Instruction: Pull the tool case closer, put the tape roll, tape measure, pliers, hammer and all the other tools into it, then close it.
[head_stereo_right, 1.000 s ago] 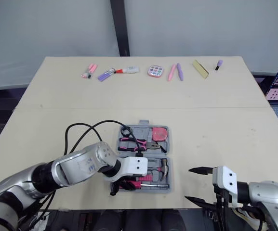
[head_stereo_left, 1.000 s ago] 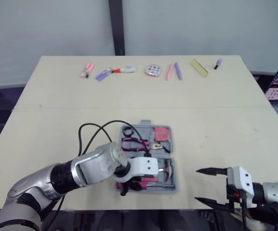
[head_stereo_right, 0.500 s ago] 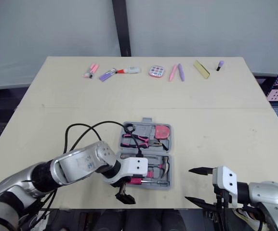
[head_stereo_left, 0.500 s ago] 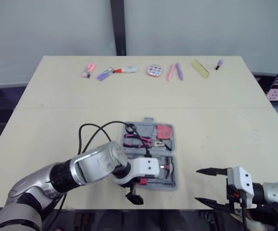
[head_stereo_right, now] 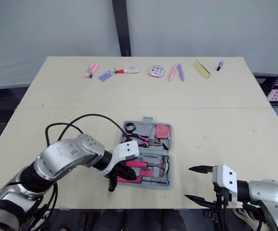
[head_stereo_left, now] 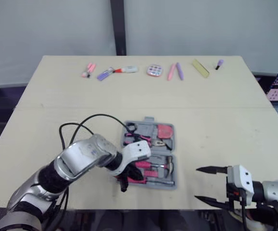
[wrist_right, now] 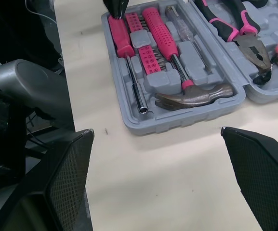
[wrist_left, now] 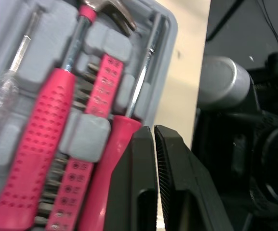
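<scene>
Pale table [head_stereo_left: 225, 125] runs back to a grey wall. From the head views, the open tool case [head_stereo_left: 147, 120] lies near the front edge, well apart from a row of small items [head_stereo_left: 153, 70] at the back. The left hand [head_stereo_left: 124, 182] sits at the case's near-left corner. The right hand [head_stereo_left: 196, 183] hovers to the right, spread wide and empty, with bare table between it and the case.

Left wrist view: the fingers [wrist_left: 139, 183] are pressed together on nothing, tips just beside the pink screwdriver [wrist_left: 102, 187] handle.

Right wrist view: hammer [wrist_right: 170, 48], pliers [wrist_right: 232, 31] and screwdriver lie in their slots. Packing looks finished, so closing seems next, which calls for catching one half's rim and folding it over. Little table lies in front of the case; the far side offers room.
</scene>
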Tool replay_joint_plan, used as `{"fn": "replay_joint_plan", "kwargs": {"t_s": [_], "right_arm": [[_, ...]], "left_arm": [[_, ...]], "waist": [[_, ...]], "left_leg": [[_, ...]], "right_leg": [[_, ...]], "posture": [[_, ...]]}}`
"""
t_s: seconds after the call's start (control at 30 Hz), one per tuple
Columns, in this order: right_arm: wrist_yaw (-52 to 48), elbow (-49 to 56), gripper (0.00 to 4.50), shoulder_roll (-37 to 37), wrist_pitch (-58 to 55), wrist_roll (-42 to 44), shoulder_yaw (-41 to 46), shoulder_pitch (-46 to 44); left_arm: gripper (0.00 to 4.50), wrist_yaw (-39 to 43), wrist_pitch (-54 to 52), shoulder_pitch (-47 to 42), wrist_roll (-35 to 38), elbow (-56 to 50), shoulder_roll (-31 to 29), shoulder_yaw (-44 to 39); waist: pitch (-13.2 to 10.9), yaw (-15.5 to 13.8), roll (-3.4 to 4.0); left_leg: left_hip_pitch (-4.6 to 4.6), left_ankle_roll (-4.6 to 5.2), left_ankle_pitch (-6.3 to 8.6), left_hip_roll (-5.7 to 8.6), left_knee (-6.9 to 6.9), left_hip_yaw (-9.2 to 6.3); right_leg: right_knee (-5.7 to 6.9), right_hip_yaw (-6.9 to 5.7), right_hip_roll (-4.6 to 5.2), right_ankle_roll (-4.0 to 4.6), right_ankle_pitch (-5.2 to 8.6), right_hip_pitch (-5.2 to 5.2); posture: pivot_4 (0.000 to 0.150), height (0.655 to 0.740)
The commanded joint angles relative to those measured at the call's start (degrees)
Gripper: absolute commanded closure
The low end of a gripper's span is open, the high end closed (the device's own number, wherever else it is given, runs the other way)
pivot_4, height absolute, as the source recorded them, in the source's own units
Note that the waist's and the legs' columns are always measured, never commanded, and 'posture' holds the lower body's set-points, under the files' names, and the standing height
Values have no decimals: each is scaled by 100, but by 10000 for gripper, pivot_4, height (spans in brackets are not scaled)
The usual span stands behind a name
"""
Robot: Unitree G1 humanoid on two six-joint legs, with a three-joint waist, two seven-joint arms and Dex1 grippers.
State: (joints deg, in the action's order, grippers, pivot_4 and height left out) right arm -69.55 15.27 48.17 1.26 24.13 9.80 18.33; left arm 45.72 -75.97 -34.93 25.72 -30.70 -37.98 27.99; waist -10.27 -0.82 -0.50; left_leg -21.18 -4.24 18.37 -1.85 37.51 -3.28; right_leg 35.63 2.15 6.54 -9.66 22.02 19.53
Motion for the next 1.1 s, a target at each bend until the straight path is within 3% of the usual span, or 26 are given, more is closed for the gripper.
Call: {"fn": "replay_joint_plan", "kwargs": {"t_s": [0.03, 0.23, 0.37, 0.83, 1.1], "right_arm": [[-20, 37, 0, -21, 81, 78, 127, -10], [11, 31, 0, -49, 82, 77, 137, -48], [-5, -2, 0, -83, 112, 110, 142, -129], [64, -115, 0, -254, 248, 41, 65, -294], [133, -119, 0, -408, 334, -17, 39, -316]], "left_arm": [[44315, 68, 1375, 612, -150, -168, -216, -570], [44315, 493, 3637, 1921, -237, 38, -250, -1263], [44315, 837, 4472, 2393, -331, 201, -331, -1312], [44315, 1282, 6802, 2715, -1393, 1495, -147, -987], [44315, 1308, 7429, 2541, -1818, 2249, 184, -827]], "waist": [[0, 13, 0], [1, -3, 1], [1, -38, 2], [3, -37, 5], [3, -39, 6]], "left_leg": [[1, 0, 0, 0, -1, 0], [0, 0, 0, 0, -3, 2], [2, 0, 0, 1, -1, 3], [4, 1, 1, 0, -5, 5], [4, 1, 1, 1, -4, 5]], "right_leg": [[0, 0, 0, 0, 0, 0], [-2, -1, 2, 0, 0, -1], [-3, -1, 2, 0, 0, -2], [-2, 0, 1, 0, 0, 0], [0, -1, 1, 0, 0, 0]], "posture": [[1500, 7400], [1500, 7400], [1500, 7400], [1500, 7400], [1500, 7400]]}}
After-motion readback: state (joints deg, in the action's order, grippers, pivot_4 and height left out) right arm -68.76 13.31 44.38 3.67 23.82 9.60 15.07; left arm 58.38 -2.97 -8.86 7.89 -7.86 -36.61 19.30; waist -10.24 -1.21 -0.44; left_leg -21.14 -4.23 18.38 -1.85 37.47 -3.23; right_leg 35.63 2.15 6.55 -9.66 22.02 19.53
